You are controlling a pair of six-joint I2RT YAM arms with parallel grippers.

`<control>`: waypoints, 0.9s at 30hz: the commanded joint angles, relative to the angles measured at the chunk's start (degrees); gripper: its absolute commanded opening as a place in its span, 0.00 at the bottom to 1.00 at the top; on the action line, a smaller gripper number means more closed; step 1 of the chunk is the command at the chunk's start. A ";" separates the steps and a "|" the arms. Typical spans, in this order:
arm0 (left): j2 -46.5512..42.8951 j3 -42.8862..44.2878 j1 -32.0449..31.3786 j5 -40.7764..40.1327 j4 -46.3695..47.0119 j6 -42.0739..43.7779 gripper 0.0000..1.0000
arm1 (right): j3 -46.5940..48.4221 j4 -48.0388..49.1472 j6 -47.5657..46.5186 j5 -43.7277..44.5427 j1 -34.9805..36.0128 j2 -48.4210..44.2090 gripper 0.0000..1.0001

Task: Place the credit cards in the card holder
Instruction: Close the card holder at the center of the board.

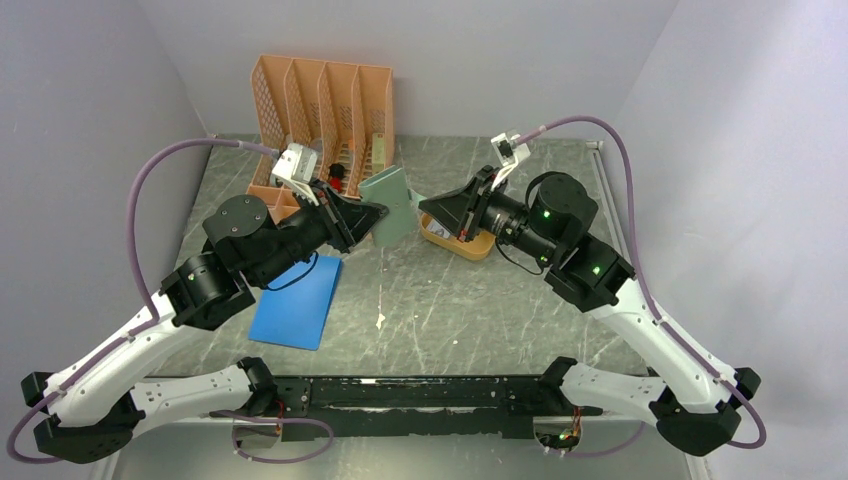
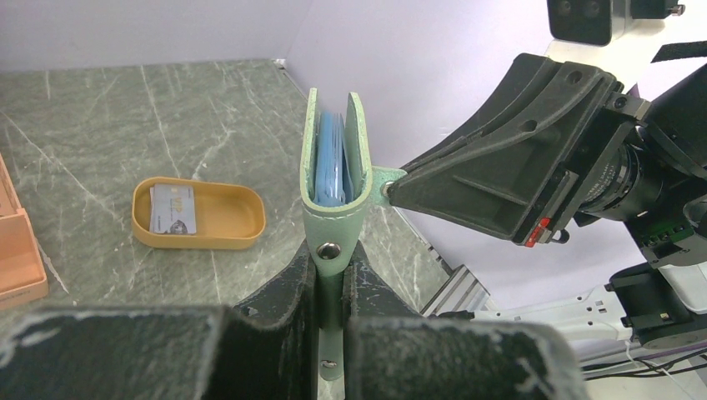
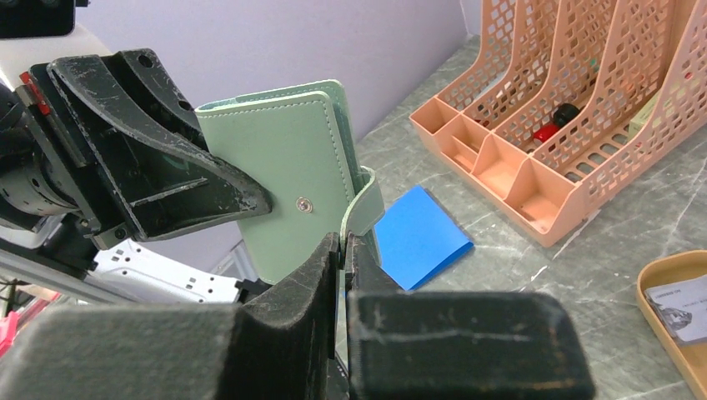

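Your left pincer [image 2: 331, 260] is closed narrow on the snap end of the card holder [image 2: 333, 158]. Your right pincer [image 3: 342, 250] is pinched shut on the holder's curved strap, so the holder stands on edge, lifted off the desk [image 1: 450, 320] between the two arms. It is soft sage-green leather-like material with stitched edges and a metal snap. Only the left wrist view looks down its open edge, where pale blue pockets sit between the two covers. The right wrist view gives you just the flat outer cover. A smooth mustard oval tray [image 2: 242, 218] lies on the marbled grey-green desk near your right pincer, with a pale printed credit card [image 2: 172, 208] flat at one end. From above, the peach lattice file organiser [image 1: 325, 110] stands close behind your left wrist, and a flat blue pad [image 1: 298, 300] lies beside that forearm. The near middle of the desk is the widest free stretch.
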 commanded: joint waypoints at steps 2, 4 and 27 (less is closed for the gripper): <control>-1.07 0.96 -0.32 -0.58 0.84 -0.15 0.05 | -0.02 1.03 -0.23 0.07 -0.29 -0.15 0.03; -1.07 0.95 -0.33 -0.50 0.85 -0.15 0.05 | 0.02 1.23 -0.07 -0.01 -0.29 -0.20 0.00; -1.51 0.83 -0.31 -0.47 0.85 -0.15 0.05 | -0.06 0.06 -0.38 0.73 -0.37 -0.67 0.23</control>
